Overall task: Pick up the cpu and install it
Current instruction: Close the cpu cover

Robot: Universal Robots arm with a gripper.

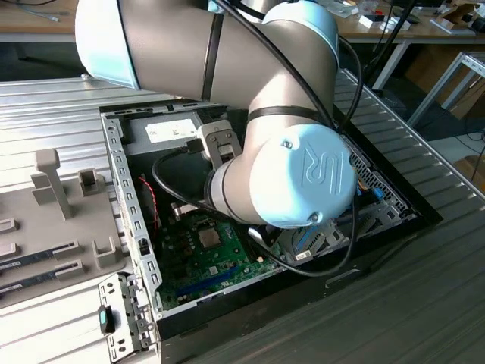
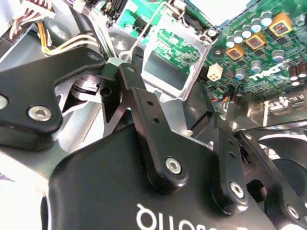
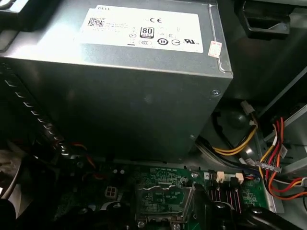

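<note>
My gripper (image 2: 169,76) hangs low inside an open computer case, its black fingers (image 2: 144,115) half closed, most likely on something. Between the fingertips I see the silver socket frame (image 2: 192,72) on the green motherboard (image 2: 240,19), with a thin lever wire (image 2: 151,24) standing up beside it. The same socket frame (image 3: 165,199) lies just below the power-supply box in the first wrist view. In the exterior view the arm's wrist (image 1: 299,174) covers the gripper. A small grey square (image 1: 210,239) sits in the socket there; I cannot tell whether it is the cpu.
The grey power-supply box (image 3: 124,81) stands close behind the socket. Bundles of coloured wires (image 3: 271,163) run beside it. Capacitors (image 2: 259,40) crowd the board near the socket. The case wall (image 1: 125,197) rises at the exterior view's left, with a grey fixture tray (image 1: 53,227) beyond it.
</note>
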